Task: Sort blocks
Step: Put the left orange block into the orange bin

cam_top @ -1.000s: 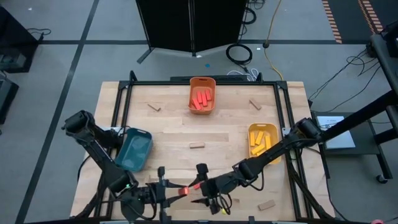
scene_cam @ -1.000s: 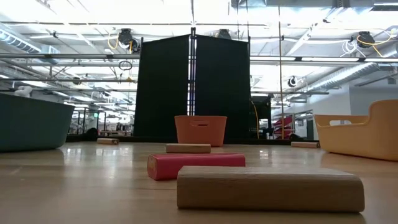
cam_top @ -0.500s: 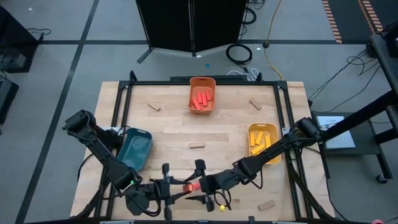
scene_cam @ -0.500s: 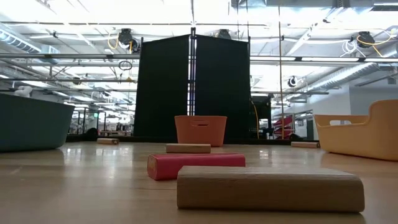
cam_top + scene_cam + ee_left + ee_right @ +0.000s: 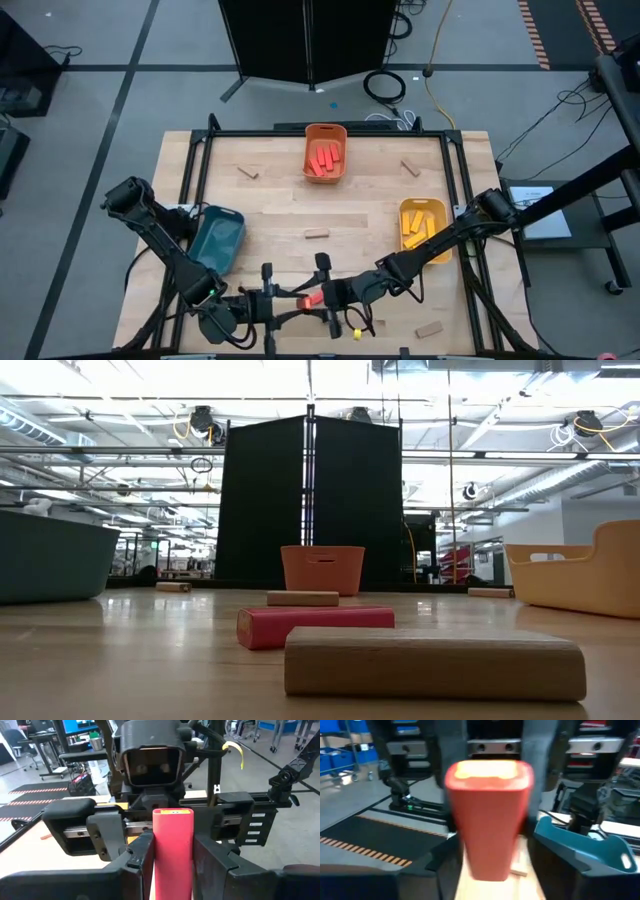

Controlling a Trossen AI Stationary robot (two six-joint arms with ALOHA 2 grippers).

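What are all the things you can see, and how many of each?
Orange bin: one, table's far edge, holding several red blocks.
Yellow bin: one, right side, holding several yellow blocks.
Teal bin: one, left side.
Tan blocks: at least four, loose, scattered on the table.
Loose red block: one, lying on the table near the front.
Held red block: one, above the table's front edge.
Black screen: one, behind the table.
Left gripper: clamped on the held red block.
Right gripper: open, facing the left gripper at the block's other end.
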